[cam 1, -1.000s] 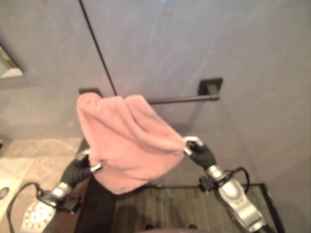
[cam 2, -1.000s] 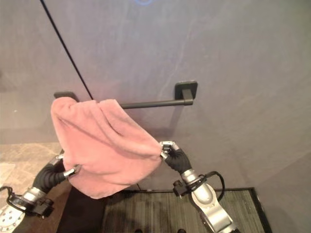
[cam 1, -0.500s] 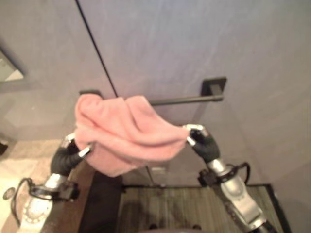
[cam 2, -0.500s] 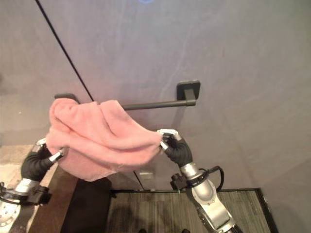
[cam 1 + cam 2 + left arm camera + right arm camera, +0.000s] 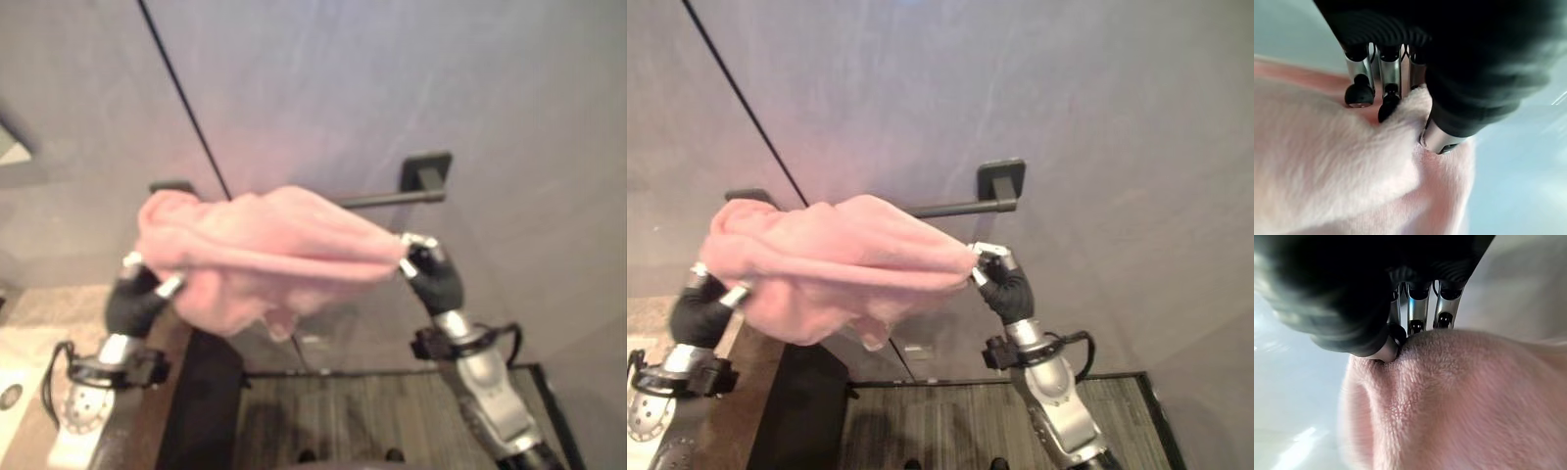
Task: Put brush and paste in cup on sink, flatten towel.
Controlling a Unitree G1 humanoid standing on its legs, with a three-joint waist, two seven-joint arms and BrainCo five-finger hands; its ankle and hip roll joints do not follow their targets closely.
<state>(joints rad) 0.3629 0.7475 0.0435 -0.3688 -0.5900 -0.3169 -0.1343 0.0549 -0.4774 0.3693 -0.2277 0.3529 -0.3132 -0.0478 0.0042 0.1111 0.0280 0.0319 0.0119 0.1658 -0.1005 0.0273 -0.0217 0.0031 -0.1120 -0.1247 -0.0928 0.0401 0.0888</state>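
Both hands are on the pink towel (image 5: 265, 250), and it hangs between them as a wide band over the black towel bar (image 5: 377, 199) on the grey wall (image 5: 323, 88). The left hand (image 5: 137, 294) pinches the towel's nine o'clock end: in its wrist view the dark-tipped fingers (image 5: 1359, 93) press into the pile from one side and the thumb closes from the other, so it is clamped on cloth. The right hand (image 5: 423, 264) does the same at the three o'clock end, fingers and thumb nipped together on a fold of the edge. That two-corner grip looks like the point of it, since pulling the ends apart takes the bunching out and lets the cloth hang square over the bar. The top edge lies over the bar, while a loose lump sags at six o'clock under the middle. So the flattening seems well begun but not done; the slack calls for a further spread on the bar. At seven o'clock, below the left hand, a strip of counter (image 5: 29, 323) shows.
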